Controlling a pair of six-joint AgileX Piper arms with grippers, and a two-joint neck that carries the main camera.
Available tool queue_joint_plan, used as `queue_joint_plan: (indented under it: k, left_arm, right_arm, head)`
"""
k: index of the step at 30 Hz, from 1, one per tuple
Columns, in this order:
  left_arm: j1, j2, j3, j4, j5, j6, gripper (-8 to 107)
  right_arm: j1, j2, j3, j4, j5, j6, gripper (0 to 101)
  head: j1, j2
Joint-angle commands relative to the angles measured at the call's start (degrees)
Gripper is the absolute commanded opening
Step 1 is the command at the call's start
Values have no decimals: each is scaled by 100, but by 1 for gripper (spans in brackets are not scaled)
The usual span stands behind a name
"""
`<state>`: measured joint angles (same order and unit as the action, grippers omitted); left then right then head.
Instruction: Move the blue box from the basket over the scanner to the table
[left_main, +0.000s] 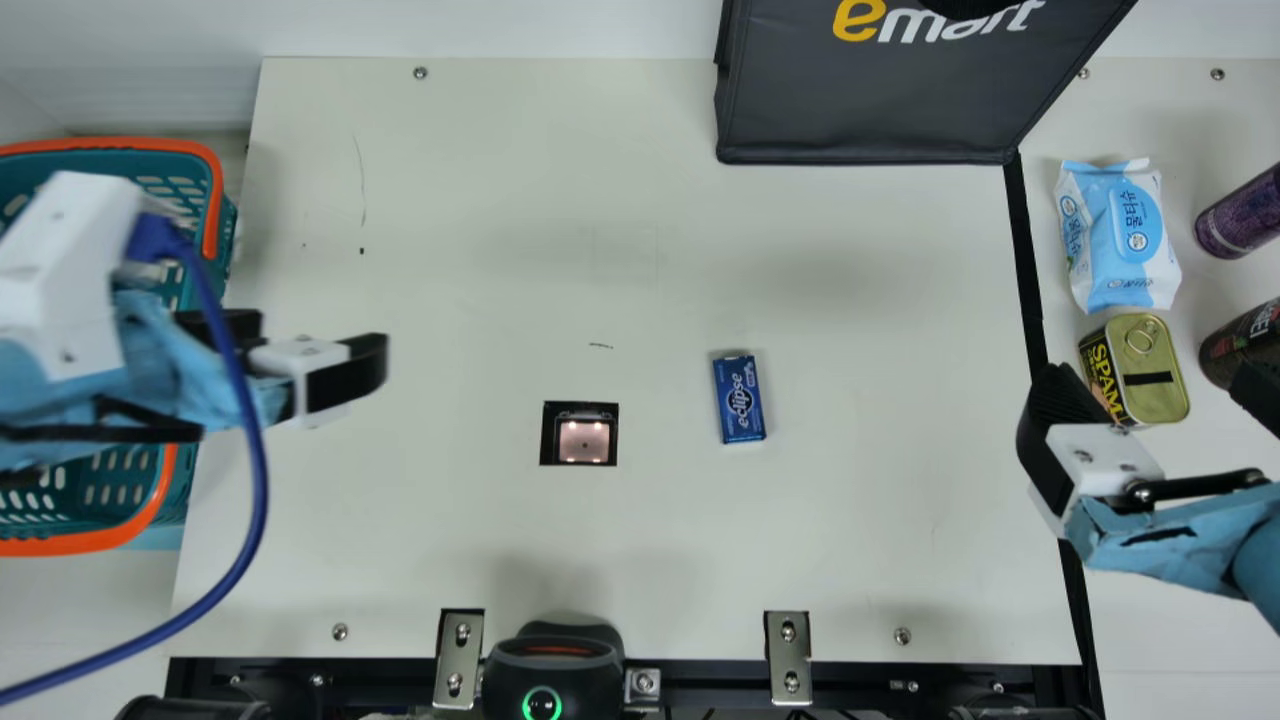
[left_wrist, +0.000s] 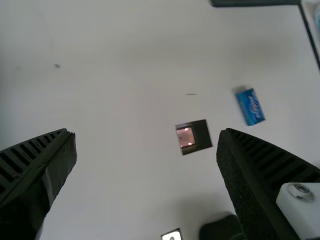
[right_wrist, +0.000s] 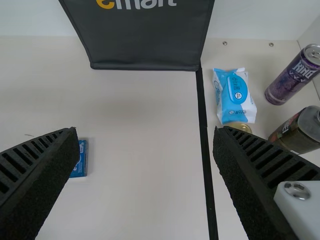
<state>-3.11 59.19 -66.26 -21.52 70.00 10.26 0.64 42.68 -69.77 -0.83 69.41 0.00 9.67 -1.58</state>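
The blue box (left_main: 740, 399) lies on the table (left_main: 850, 560), right of the scanner window (left_main: 585, 441); the left wrist view shows the blue box (left_wrist: 250, 106) too, and in the right wrist view the blue box (right_wrist: 80, 159) is partly behind a finger. My left gripper (left_main: 310, 345) is over the table's left edge beside the teal basket (left_main: 186, 500); its fingers stand open and empty in the left wrist view, the left gripper (left_wrist: 146, 132). At the table's right side, my right gripper (left_main: 1150, 390) hangs open and empty, the right gripper (right_wrist: 145, 131) in its own view.
A black bag (left_main: 880, 100) stands at the back. On the right are a wipes pack (left_main: 1120, 235), a yellow can (left_main: 1150, 370), a purple can (left_main: 1240, 215) and a dark can (left_main: 1245, 345). A black device (left_main: 553, 665) stands at the front edge.
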Motion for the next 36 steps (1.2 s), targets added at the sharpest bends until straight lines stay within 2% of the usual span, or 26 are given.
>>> queue_joint_plan:
  k: [1, 11, 12, 14, 21, 25, 32, 36]
  left_arm:
    - [98, -301, -62, 499, -10, -68, 90]
    - [444, -1015, -602, 1727, -40, -440, 90]
    - [441, -957, -564, 1504, -33, -405, 90]
    - [441, -1025, -602, 1687, -29, -439, 90]
    - [441, -1025, -602, 1715, -23, -439, 90]
    - [441, -1025, -602, 1715, -22, -439, 90]
    - [441, -1025, -602, 1715, -22, -439, 90]
    - [441, -1025, -602, 1715, -22, -439, 90]
  right_arm:
    - [0, 0, 0, 0, 0, 0, 95]
    - [0, 0, 0, 0, 0, 0, 95]
    - [0, 0, 0, 0, 0, 0, 95]
    - [0, 0, 0, 0, 0, 0, 95]
    - [82, 68, 15, 19, -21, -89, 95]
    - [392, 232, 59, 74, -76, -366, 95]
    - [1371, 613, 244, 132, -208, -1173, 95]
    - [1799, 890, 311, 226, -174, -1427, 95]
  head:
    - [-175, 0]
    - [-175, 0]
    - [-175, 0]
    - [-175, 0]
    - [-175, 0]
    - [-175, 0]
    - [-175, 0]
    - [-175, 0]
